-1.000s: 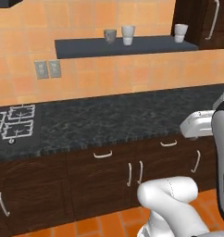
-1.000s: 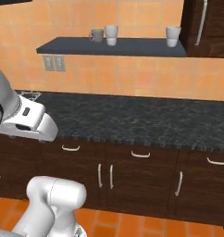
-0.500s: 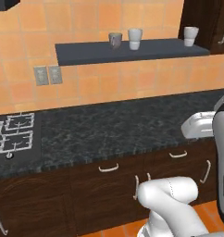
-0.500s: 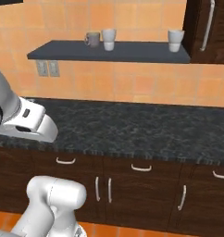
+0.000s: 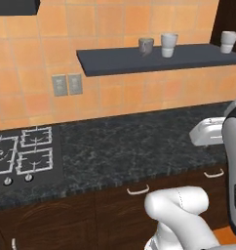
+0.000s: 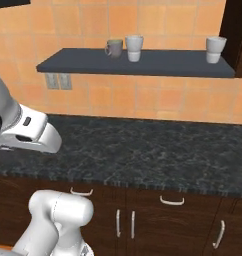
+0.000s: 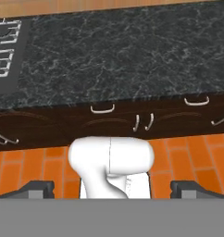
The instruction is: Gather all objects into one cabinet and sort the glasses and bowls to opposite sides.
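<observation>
Grey slab shelf [image 6: 143, 64] above speckled black counter [image 6: 143, 150], beside stove [image 5: 20, 156].

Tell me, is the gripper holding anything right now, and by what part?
Nothing is held. The gripper is wide open in the hand view, with only floor and the robot's own body between its fingertips. The three cups sit on the wall shelf, far from it.

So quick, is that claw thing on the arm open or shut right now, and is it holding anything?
End effector: open, fingertips spread wide apart, nothing between them, holding nothing.
</observation>
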